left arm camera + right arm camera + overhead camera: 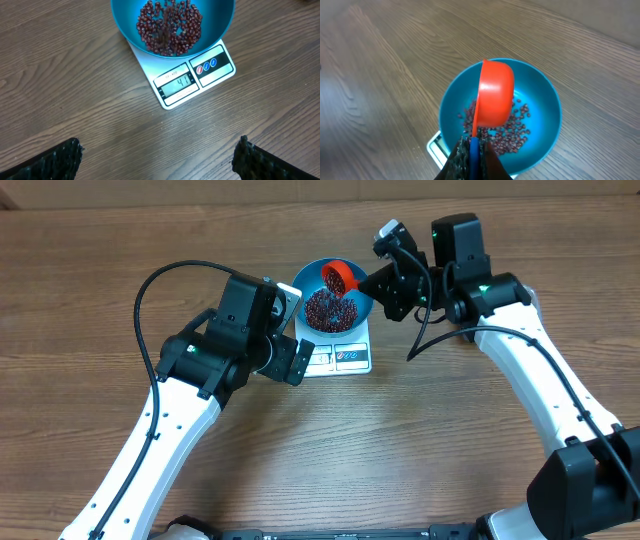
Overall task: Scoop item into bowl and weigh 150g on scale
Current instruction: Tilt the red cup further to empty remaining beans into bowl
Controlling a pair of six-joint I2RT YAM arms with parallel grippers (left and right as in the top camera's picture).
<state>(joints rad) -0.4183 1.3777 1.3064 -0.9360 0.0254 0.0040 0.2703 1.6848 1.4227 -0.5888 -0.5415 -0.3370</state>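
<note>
Wooden tabletop: blue bowl on scale for live weighing, beans inside. Right gripper pinching orange scoop, tipped to pour; left gripper spread wide, empty.

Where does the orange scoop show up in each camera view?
Overhead: orange scoop upper centre, tipped over the blue bowl.
Left wrist: not in it; blue bowl at top.
Right wrist: orange scoop centre, in the right gripper.
Shared landmark: the blue bowl on the scale.
</note>
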